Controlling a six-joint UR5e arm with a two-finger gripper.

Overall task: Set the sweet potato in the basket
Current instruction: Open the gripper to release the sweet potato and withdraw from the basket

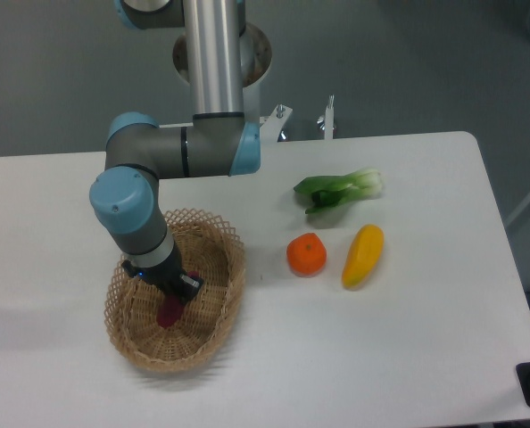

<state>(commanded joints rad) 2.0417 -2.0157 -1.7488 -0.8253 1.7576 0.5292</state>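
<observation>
pincer (170,301) over white table (408,357)

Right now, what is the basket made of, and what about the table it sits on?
The basket looks like woven wicker, light tan and matte: you can see crossing strands and an open, looped rim. The table looks like a smooth white board, maybe laminate or painted wood; it is plain with a soft sheen, so the exact material is hard to tell.
</observation>
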